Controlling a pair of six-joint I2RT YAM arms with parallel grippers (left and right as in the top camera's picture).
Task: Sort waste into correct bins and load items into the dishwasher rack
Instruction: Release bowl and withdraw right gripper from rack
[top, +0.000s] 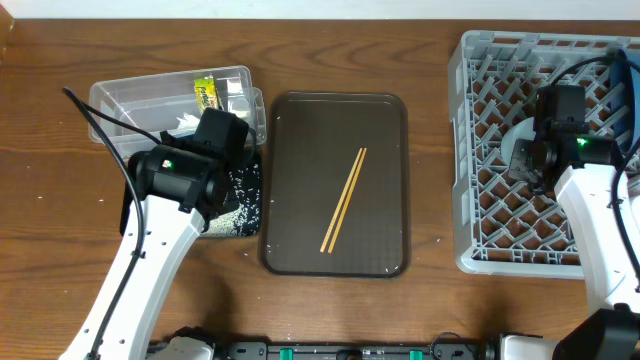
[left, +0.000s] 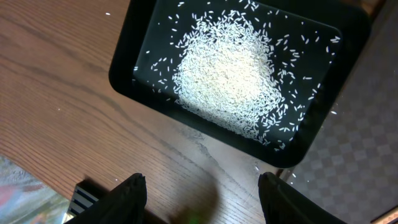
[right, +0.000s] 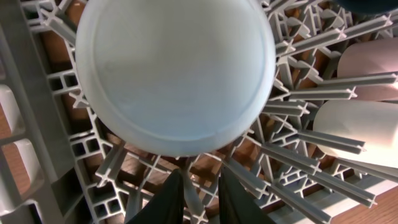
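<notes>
R hand (right: 200, 193) is over the rack (right: 37, 93). Its two fingers are parted only a little, w/ a narrow gap and nothing btw them. Just ahead of the fingertips the light-blue bowl (right: 177, 68) lies upside down on the rack lattice, apart from the fingers. On the right side of the wrist view two cups are also in the rack, the pinkish cup (right: 373, 59) and the white cup (right: 354, 124), next to each other. The dark-blue bowl (top: 622, 70) is at the far right of the rack, partly cut by the picture edge.

L hand (left: 205, 199) is partly open and holds nothing. It hangs over the wooden surface (left: 62, 93), just beside the black tray (left: 127, 62). The rice grains (left: 230, 74) make a heap in the middle of this tray, and a few lie on the surface near its corner. In the overhead view the clear tub (top: 120, 100) is behind the tray, w/ the wrapper (top: 207, 92) and the tissue (top: 185, 122) inside. The chopsticks (top: 343, 200) lie side by side, diagonal, on the brown serving tray (top: 285, 250) in the middle of the surface, well apart from both hands.
</notes>
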